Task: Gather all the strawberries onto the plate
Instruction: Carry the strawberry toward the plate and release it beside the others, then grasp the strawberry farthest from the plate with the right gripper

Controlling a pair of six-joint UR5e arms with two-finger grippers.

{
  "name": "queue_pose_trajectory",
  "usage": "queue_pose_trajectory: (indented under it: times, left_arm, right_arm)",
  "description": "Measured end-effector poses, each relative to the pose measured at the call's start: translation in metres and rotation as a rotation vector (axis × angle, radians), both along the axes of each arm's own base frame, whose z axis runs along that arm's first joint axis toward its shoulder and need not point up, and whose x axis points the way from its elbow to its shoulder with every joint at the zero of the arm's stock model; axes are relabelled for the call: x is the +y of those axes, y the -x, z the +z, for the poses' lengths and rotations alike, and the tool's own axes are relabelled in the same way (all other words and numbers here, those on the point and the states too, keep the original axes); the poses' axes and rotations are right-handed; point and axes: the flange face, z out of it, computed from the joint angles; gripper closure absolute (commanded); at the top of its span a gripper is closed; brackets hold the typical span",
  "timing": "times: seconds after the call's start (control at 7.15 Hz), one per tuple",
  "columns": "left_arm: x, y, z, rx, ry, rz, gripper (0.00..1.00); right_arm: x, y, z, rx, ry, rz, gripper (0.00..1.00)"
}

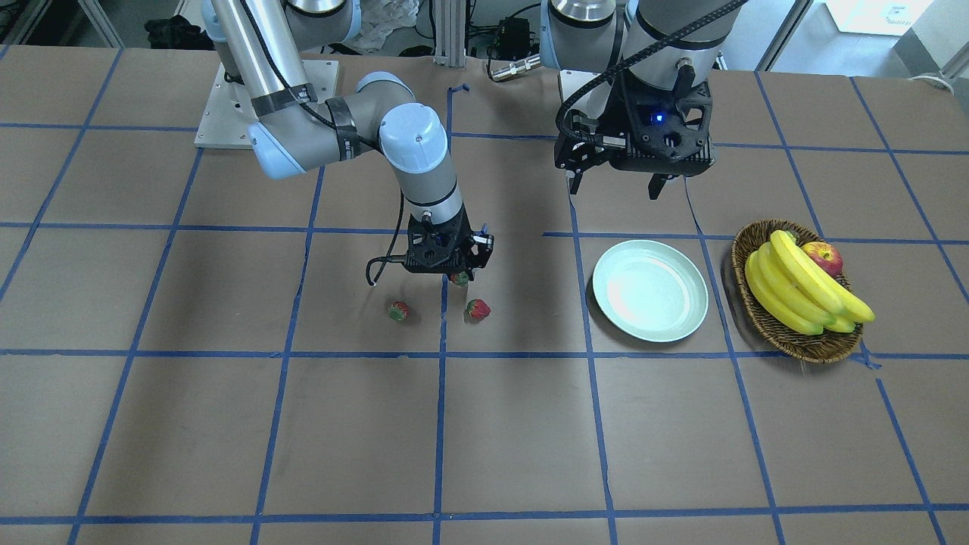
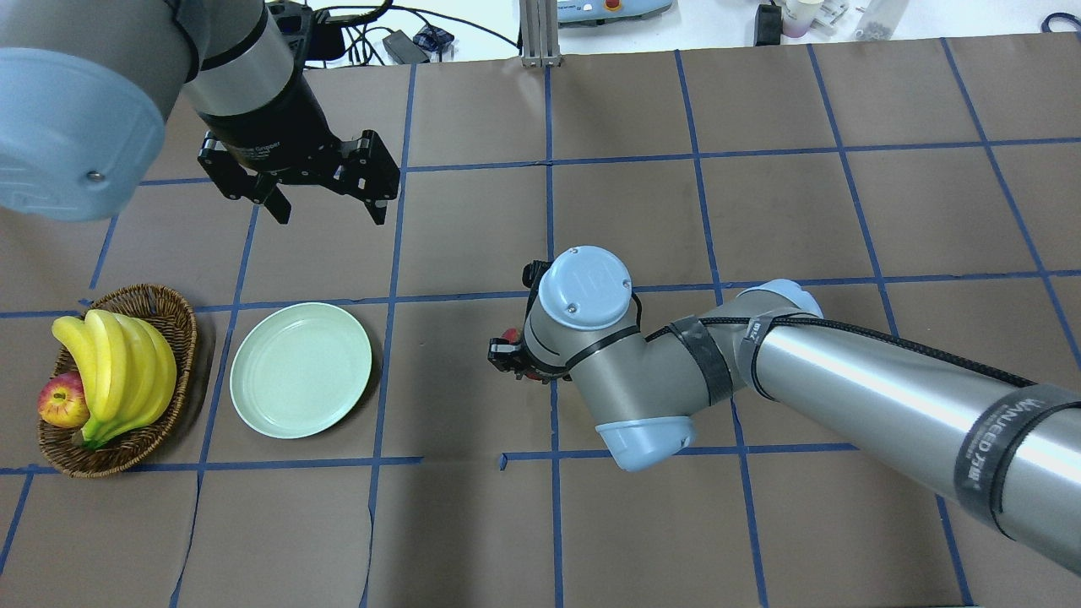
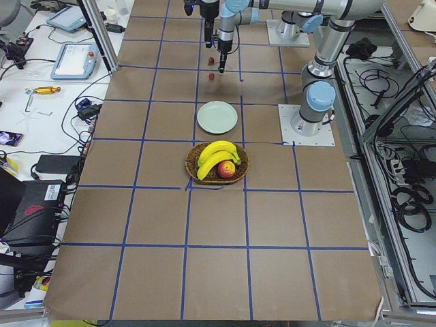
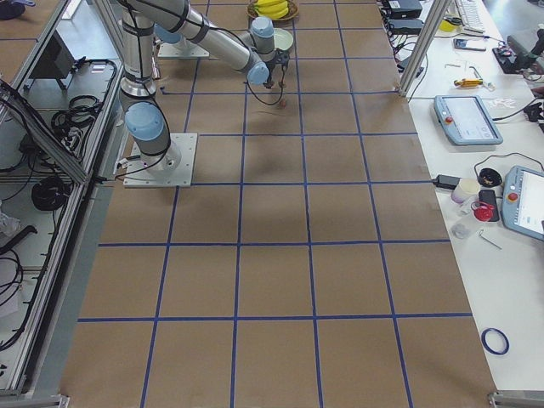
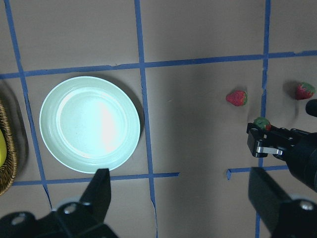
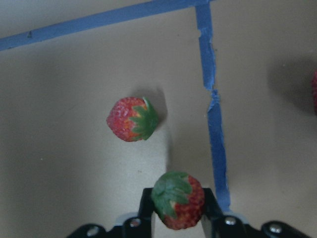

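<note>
Brown paper-covered table (image 1: 530, 439), gridded with blue tape.

Right arm (image 2: 844, 380) reaches in over the middle. From overhead its wrist hides the claw and nearly all the fruit beneath it.

Left arm (image 2: 76, 110) is cut off at the frame corner. The left gripper (image 2: 325, 207) hangs above bare table beside the plate, fingers spread wide, nothing between them.

Wicker basket (image 2: 184, 333) sits beside the plate and carries a bunch of bananas (image 1: 795, 288) and 1 apple (image 1: 824, 257).

Plate (image 1: 613, 318), pale mint, has no fruit on it and sits well apart from the berries.

Right gripper (image 6: 177, 197): fingers closed against both sides of 1 strawberry, the held strawberry (image 1: 459, 279), cap towards the wrist camera. Cannot tell whether it clears the table.

Second strawberry (image 1: 478, 309) lies loose near the held one, on the same side of the tape line.

Third strawberry (image 1: 399, 311) lies across that line. In the right wrist view only a red sliver of it shows at the frame edge.
</note>
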Motion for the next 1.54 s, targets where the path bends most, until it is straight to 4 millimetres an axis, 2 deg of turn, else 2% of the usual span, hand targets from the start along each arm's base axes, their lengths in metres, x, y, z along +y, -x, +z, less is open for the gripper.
queue_pose_trajectory:
  times: [0.28,0.56,0.98,1.26,1.54]
  left_arm:
    - [0.0,0.0,0.001,-0.001,0.001,0.0,0.0]
    - [0.0,0.0,0.001,-0.002,0.002,0.0,0.0]
    - [0.001,0.0,-0.002,-0.004,-0.004,0.0,0.0]
    - [0.002,-0.001,-0.005,-0.005,-0.009,0.0,0.0]
    - [0.002,-0.001,-0.005,-0.005,-0.011,0.0,0.0]
  right_arm:
    - [0.0,-0.001,-0.003,0.006,-0.008,0.001,0.0]
    - [-0.004,0.004,0.004,0.048,0.001,-0.005,0.0]
    - [-0.033,0.033,0.014,0.25,-0.068,-0.055,0.0]
    - [-0.053,0.058,0.016,0.291,-0.09,-0.105,0.07]
    - [-0.07,0.067,0.008,0.292,-0.094,-0.135,0.09]
